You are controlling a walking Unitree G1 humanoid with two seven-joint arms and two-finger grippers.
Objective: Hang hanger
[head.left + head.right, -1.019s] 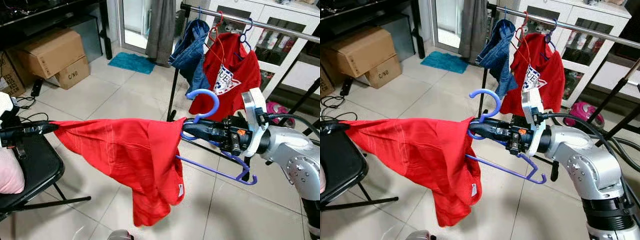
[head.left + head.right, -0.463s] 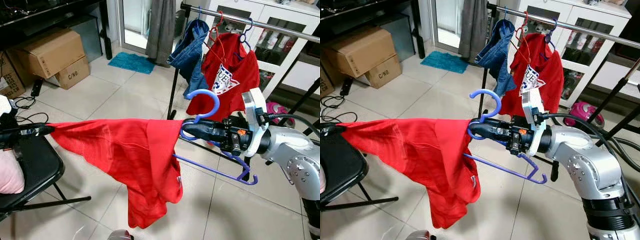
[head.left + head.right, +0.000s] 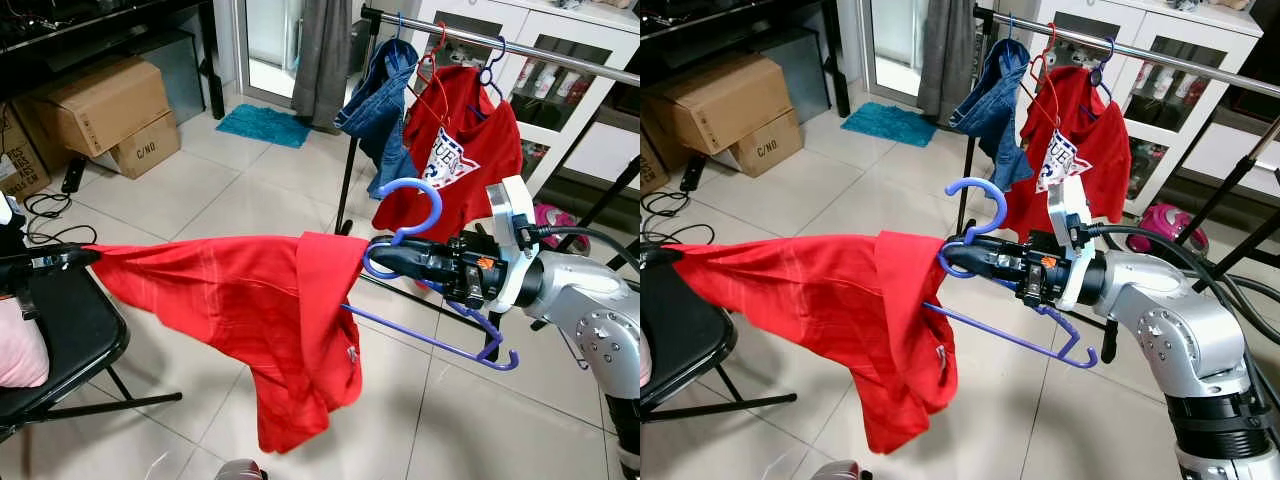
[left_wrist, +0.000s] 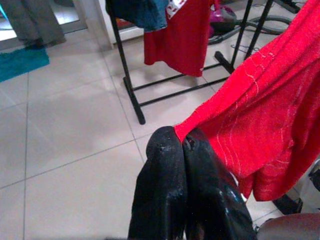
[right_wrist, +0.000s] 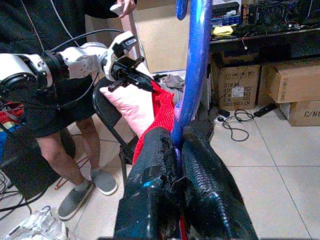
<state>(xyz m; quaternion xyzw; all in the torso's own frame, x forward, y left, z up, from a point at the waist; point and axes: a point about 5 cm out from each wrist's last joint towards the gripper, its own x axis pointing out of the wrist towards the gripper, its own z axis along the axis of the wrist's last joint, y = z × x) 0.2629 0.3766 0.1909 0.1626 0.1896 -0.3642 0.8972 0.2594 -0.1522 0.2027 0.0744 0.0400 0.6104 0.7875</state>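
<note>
Here the right end effector (image 3: pixel 385 262) is pinching the blue hanger (image 3: pixel 425 300) at its neck, hook up, rail (image 3: pixel 500 45) lying beyond; the left end effector (image 4: pixel 182 142) is gripping the red shirt (image 3: pixel 250 310) sideways.

Shirt (image 3: pixel 250 320) stretches between end effectors, clothes rack (image 3: pixel 500 45) behind, chair (image 3: pixel 60 340) left.

We see a pale tiled floor (image 3: pixel 200 190) bearing brown cardboard boxes (image 3: pixel 105 110), a teal mat (image 3: pixel 262 125) and a black folding chair (image 3: pixel 70 345)
</note>
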